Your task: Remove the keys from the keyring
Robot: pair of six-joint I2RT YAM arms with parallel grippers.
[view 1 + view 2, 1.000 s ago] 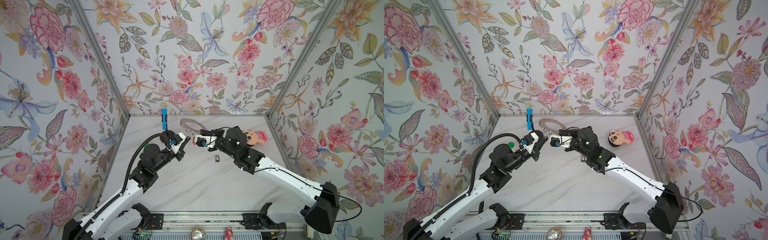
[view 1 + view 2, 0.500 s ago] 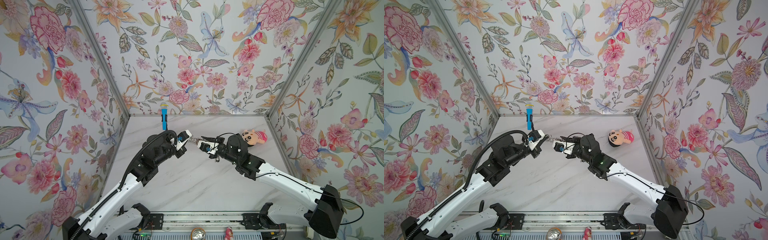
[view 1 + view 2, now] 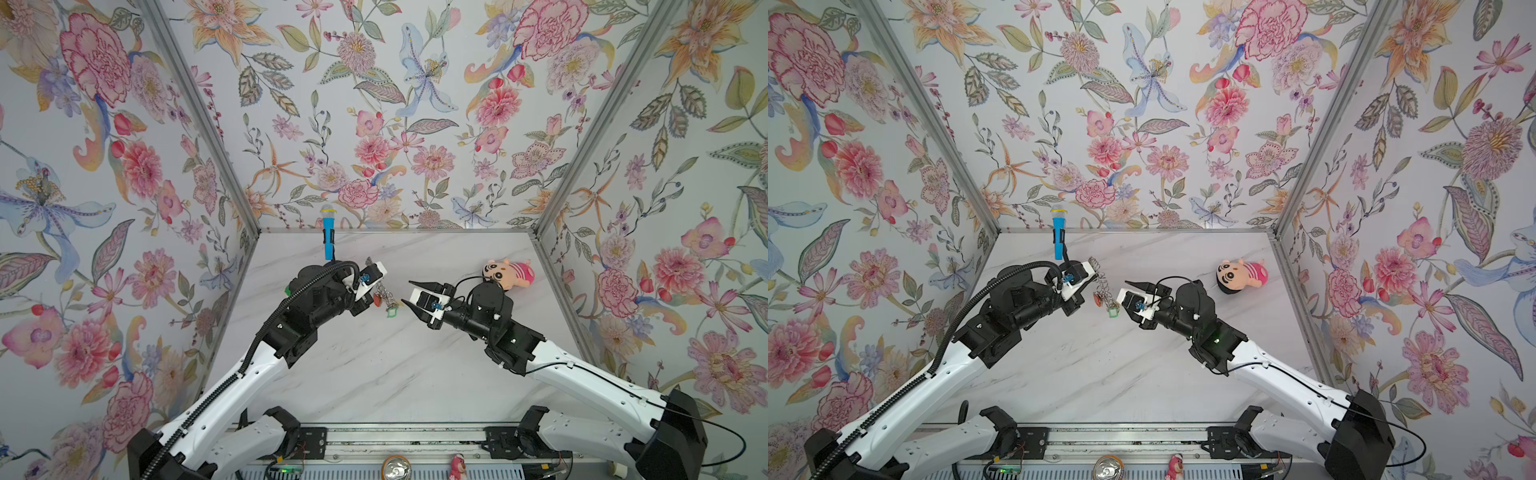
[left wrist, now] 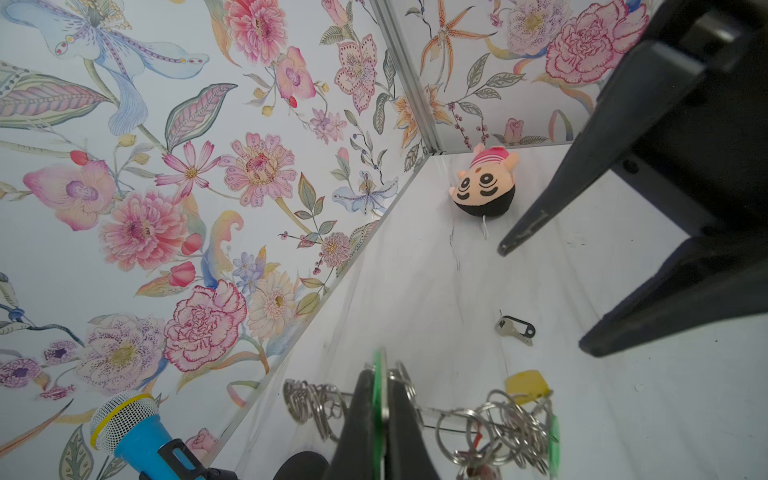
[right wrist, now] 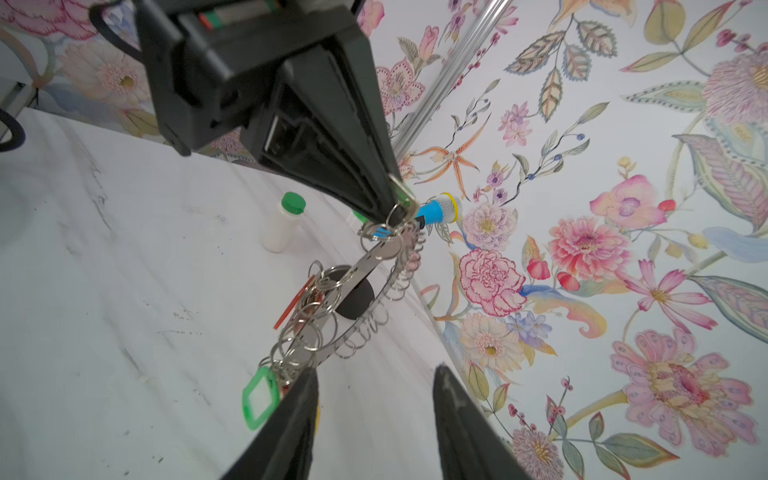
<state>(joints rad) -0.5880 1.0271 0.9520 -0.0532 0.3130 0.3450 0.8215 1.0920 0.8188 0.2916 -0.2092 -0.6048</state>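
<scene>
Steel keyring (image 5: 368, 259) clamped in left tool (image 5: 395, 205), right tool (image 5: 376, 370) parted beside dangling keys (image 5: 307, 305)

Marble table (image 3: 374, 374): plush doll (image 3: 509, 274) back-right, blue toy mic (image 3: 328, 235) by back wall, upright white bottle (image 5: 282, 228) w/ green cap, loose black-tagged key (image 4: 515, 329).

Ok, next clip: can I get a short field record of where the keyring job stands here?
left gripper: shut on keyring, which hangs from it
right gripper: open, empty, by the keyring's low end
on keyring: keys bunched low, green tag, red tag
off keyring: black-tagged key, on the table
clutter: toy microphone, plush doll, green-capped bottle
</scene>
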